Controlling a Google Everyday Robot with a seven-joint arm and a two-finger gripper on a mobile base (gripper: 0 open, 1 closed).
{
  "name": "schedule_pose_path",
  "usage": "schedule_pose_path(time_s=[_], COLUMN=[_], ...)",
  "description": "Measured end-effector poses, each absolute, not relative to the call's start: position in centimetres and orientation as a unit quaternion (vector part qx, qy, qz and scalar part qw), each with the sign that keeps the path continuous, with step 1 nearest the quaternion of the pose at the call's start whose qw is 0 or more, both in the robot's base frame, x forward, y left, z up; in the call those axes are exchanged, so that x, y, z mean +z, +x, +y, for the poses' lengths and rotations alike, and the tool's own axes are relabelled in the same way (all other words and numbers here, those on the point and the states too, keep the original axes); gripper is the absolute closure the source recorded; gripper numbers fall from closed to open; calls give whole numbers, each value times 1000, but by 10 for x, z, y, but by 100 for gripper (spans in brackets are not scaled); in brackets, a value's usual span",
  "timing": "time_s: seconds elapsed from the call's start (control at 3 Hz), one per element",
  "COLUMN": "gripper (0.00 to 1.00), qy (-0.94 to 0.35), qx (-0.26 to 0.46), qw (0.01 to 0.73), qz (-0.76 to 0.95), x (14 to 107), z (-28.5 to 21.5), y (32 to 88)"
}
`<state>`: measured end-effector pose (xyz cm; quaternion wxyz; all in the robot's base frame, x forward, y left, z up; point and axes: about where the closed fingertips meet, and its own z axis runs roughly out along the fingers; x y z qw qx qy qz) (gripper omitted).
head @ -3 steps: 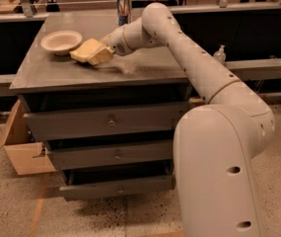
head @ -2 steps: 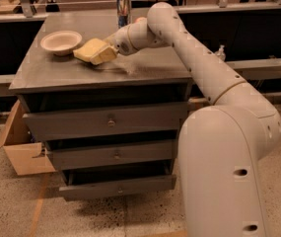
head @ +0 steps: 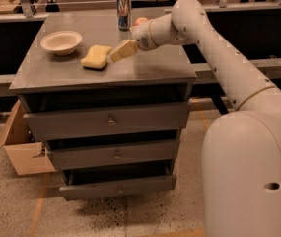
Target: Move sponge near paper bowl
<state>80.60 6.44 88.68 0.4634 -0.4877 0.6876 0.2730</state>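
Observation:
The pale yellow sponge (head: 96, 57) lies flat on the grey cabinet top (head: 145, 65), just right of and in front of the off-white paper bowl (head: 61, 42), a short gap apart. My gripper (head: 122, 51) with its tan fingers hangs just above the top at the sponge's right edge. It is open and holds nothing. The arm reaches in from the right.
A metal can (head: 123, 11) stands at the back of the top, with a small reddish round thing (head: 140, 20) beside it behind my wrist. The cabinet has three drawers (head: 111, 122). A cardboard box (head: 19, 149) sits on the floor at the left.
The sponge was in the gripper, held tilted. Now it lies flat on the top near the bowl, and the gripper has let go and drawn back a little to the right.

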Motion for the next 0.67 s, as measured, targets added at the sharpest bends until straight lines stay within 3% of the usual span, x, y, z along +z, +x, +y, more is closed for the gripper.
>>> schedule_pose_path(time_s=[0.33, 0.67], gripper=[0, 0], qy=[-454, -448], qx=[260, 256], qw=[480, 482], qz=[704, 708], x=[904, 904], z=[2, -11], y=[801, 800])
